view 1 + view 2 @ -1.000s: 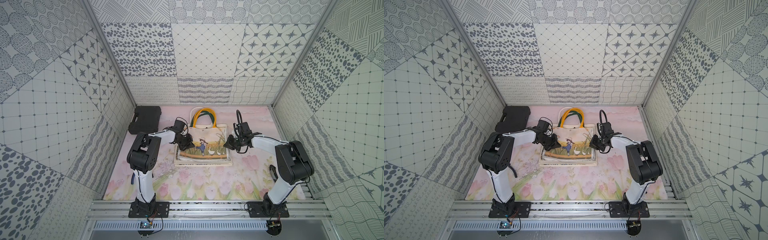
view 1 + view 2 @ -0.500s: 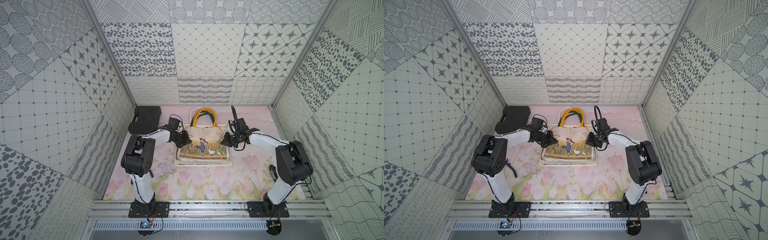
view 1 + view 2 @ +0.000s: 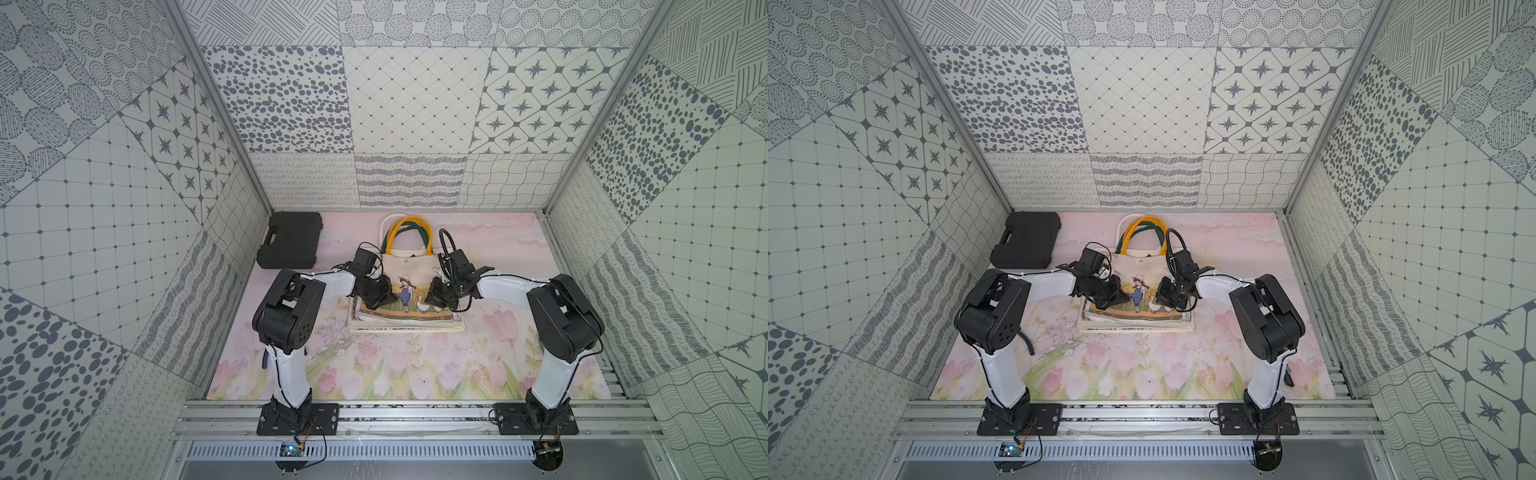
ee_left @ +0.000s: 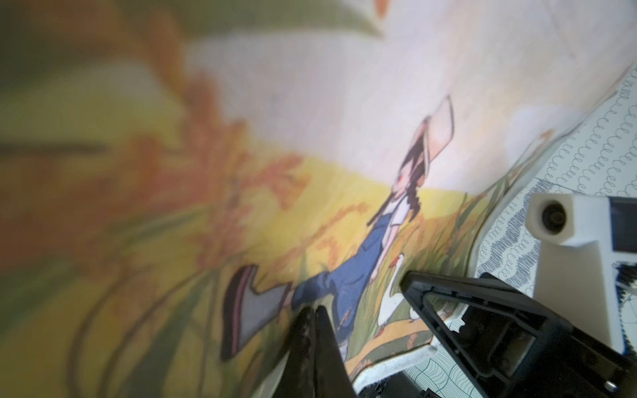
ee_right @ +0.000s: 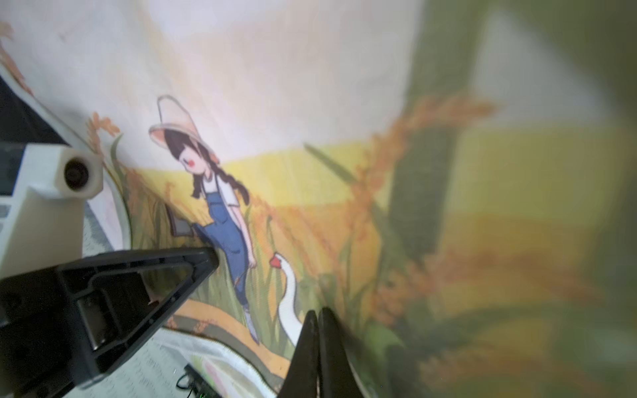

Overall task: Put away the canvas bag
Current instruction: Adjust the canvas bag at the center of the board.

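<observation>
The canvas bag [image 3: 407, 272] [image 3: 1139, 274], cream with a printed girl and goose, lies flat on top of a pile of similar bags at the middle back of the table. Its yellow and green handles [image 3: 409, 232] point toward the back wall. My left gripper [image 3: 390, 297] [image 4: 314, 310] is shut, its tips down on the print's left half. My right gripper [image 3: 428, 297] [image 5: 319, 312] is shut too, its tips on the right half by the goose. No cloth shows between either pair of fingers. Each wrist view shows the other gripper's black finger close by over the bag [image 4: 310, 206] [image 5: 310, 189].
A black plastic case [image 3: 291, 239] lies shut at the back left corner. The floral mat [image 3: 415, 365] covers the table. Patterned walls close in the left, right and back. An aluminium rail [image 3: 415, 415] with both arm bases runs along the front edge.
Since half a second ago both grippers have come away from the bag's upper corners, toward the front and inward onto its printed face. The bag lies where it was.
</observation>
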You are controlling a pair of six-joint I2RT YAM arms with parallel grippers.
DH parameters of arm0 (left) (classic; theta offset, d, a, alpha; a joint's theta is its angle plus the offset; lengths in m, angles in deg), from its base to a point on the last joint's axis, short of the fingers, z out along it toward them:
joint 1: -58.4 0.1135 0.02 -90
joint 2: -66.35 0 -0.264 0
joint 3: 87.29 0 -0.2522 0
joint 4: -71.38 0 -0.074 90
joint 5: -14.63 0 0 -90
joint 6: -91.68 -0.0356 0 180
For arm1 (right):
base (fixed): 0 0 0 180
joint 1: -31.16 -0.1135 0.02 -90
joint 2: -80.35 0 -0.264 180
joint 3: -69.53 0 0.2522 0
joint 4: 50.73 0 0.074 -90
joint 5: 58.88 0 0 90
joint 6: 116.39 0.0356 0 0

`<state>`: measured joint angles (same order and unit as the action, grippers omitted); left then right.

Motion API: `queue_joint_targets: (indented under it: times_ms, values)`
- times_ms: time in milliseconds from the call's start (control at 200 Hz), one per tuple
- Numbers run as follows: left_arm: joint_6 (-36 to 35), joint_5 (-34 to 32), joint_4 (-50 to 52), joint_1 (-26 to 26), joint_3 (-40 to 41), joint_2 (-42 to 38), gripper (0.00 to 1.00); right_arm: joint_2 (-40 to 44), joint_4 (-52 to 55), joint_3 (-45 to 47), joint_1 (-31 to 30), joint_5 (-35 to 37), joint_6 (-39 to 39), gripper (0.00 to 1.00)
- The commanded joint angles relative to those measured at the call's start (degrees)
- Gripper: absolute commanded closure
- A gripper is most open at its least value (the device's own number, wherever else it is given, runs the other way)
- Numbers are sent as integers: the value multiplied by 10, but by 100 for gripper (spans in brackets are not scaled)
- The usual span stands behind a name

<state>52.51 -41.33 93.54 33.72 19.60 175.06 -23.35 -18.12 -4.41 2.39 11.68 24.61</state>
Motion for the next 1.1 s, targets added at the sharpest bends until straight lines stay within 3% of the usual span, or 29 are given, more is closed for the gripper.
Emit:
queue_joint_targets:
  times_ms: [0,105,405,460,525,600,810,945,1096]
  values:
    - [6,-87,85,9,23,-8,100,38,88,31,19,133,32,92]
    - [-15,-118,113,20,25,-22,100,68,100,56,44,157,41,91]
    - [-46,-124,151,82,45,-62,100,97,117,66,92,139,6,89]
    - [-63,-110,149,84,37,-70,100,96,106,60,92,119,-4,90]
    - [-88,-44,126,83,20,-80,100,101,103,46,90,102,-10,90]
    - [-108,-2,119,80,-11,-95,100,118,109,21,83,107,-18,90]
    - [-162,11,147,78,-145,-90,97,143,103,-58,58,161,-54,89]
    - [-178,56,137,74,-221,-35,90,92,42,-93,56,101,-64,88]
    - [-191,41,185,66,-311,52,96,-14,26,-173,45,48,-56,90]
